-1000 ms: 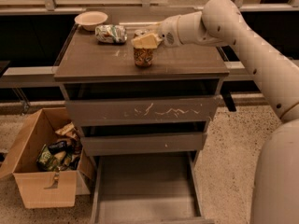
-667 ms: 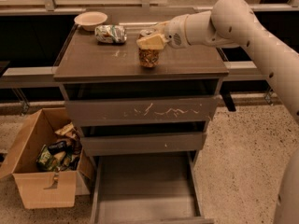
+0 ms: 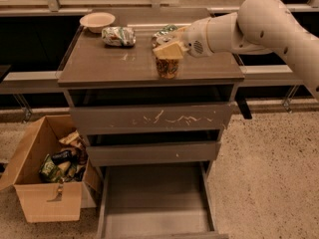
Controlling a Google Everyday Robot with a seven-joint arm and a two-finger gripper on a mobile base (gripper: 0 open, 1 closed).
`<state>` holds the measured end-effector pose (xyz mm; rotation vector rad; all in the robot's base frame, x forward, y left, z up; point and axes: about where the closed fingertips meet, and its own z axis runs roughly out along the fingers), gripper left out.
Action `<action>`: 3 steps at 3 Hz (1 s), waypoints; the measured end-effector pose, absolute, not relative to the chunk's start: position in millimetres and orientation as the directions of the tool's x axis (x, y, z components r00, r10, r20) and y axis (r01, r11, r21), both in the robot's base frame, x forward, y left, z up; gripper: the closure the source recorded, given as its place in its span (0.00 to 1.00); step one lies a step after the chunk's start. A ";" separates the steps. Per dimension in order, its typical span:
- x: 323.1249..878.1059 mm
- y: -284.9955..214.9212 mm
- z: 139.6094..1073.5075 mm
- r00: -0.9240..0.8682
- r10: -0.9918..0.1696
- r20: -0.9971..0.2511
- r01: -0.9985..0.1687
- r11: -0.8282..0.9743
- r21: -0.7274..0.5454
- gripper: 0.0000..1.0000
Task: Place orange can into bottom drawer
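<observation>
Camera view: we look down on a grey-brown cabinet from its front, with the white arm [image 3: 259, 24] reaching in from 2 o'clock.
Pincer: we find the pincer [image 3: 169, 50] just right of the tabletop's middle, its pale fingers clamped about the top of the orange can, gripping it.
Orange can: the orange can [image 3: 167, 67] stands upright under the pincer, near the front edge of the tabletop [image 3: 104, 63]; we think its base sits on the surface, though we cannot be sure it touches.
Bottom drawer: the bottom drawer [image 3: 154, 203] is pulled out at 6 o'clock from the can, well below it, with its flat grey floor showing.
Upper drawers: the scratched drawer [image 3: 149, 118] sits just under the tabletop, and the plain drawer [image 3: 154, 153] lies between it and the bottom drawer.
Green-and-white can: the green-and-white can [image 3: 118, 36] lies on its side at 10 o'clock from the orange can, apart from it.
Green can: the green can [image 3: 167, 31] shows just behind the pincer at 12 o'clock, partly hidden.
Bowl: the pale bowl [image 3: 97, 20] rests at the back left corner, near the green-and-white can.
Cardboard box: the cardboard box [image 3: 45, 198] stands on the floor at 8 o'clock from the cabinet, open, with packets inside, just beside the bottom drawer.
</observation>
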<state>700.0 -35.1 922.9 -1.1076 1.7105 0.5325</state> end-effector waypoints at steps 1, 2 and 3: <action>667.1 -26.5 926.7 -0.063 -0.417 -0.907 -0.896 0.424 -0.133 1.00; 614.5 -20.1 930.8 -0.036 -0.386 -0.922 -0.923 0.366 -0.117 1.00; 567.0 -16.8 902.3 -0.067 -0.370 -0.927 -0.939 0.337 -0.067 1.00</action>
